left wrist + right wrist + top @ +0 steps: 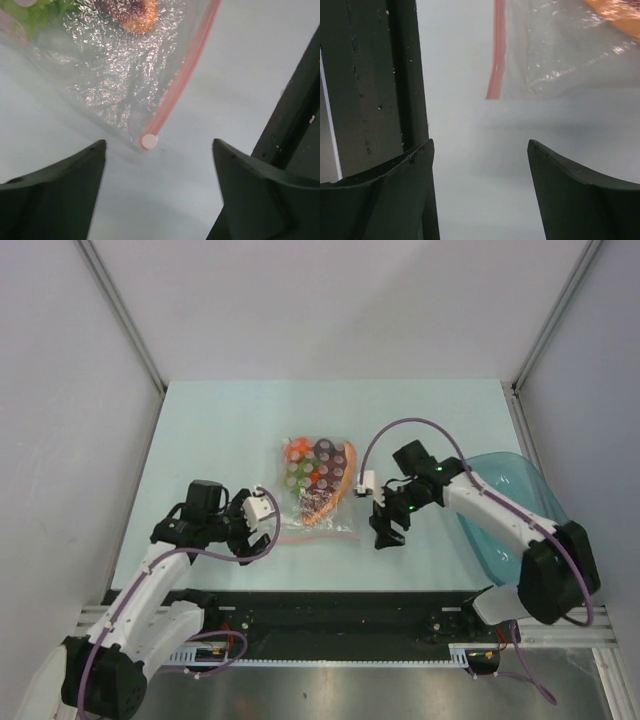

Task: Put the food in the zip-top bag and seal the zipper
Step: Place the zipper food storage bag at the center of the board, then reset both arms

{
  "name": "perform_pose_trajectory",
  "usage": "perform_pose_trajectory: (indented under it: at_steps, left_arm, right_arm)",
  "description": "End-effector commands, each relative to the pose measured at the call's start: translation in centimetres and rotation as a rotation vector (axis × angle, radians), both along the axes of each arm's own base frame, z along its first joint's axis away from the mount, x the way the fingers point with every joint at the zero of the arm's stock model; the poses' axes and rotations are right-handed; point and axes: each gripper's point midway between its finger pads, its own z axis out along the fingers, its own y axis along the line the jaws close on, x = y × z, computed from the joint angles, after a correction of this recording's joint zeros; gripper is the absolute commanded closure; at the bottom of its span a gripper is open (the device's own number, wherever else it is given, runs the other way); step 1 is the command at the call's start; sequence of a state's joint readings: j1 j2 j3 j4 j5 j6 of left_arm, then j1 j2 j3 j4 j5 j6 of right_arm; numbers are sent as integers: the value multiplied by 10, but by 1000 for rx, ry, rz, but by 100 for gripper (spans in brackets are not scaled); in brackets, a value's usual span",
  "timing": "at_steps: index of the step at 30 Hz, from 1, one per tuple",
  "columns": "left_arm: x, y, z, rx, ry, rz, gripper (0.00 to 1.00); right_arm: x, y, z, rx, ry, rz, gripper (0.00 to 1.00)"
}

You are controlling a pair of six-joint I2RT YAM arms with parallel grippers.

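Observation:
The zip-top bag [318,490] lies flat mid-table with the food [317,472] inside it: a leafy green piece, a dark pizza-like wedge with an orange-brown crust, orange and red pieces. Its zipper [320,536] runs along the near edge. My left gripper [260,530] is open and empty just left of the bag's near-left corner. In the left wrist view the zipper [180,82] ends at a small white round tab [149,141] ahead of the open left gripper [159,150]. My right gripper [386,534] is open and empty right of the bag. The right wrist view shows the zipper's end [496,60] ahead of the right gripper [480,147].
A teal translucent bowl [505,502] stands at the right, partly under the right arm. A black rail [330,610] runs along the table's near edge; it also shows in the left wrist view [295,110] and the right wrist view [385,75]. White walls enclose the table.

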State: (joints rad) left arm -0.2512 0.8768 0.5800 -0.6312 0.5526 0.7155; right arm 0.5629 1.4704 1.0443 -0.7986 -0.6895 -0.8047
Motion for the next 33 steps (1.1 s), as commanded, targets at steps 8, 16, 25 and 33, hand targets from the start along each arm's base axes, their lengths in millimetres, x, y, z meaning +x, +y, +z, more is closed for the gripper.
perform_pose_trajectory:
  at_steps: [8,16,25,33]
  left_arm:
    - [20,-11,142,-238,-91,225,0]
    - [94,23,149,-180,70,627,0]
    - [123,70,109,-261,237,805,0]
    - [128,104,102,-238,216,894,0]
  right_arm:
    - [56,-65,120,213,-250,-393,0]
    - [130,-127,163,289,-249,-858,0]
    - [141,-165,97,109,-18,-1082,0]
    - [155,-174,78,57,7,-1114,0]
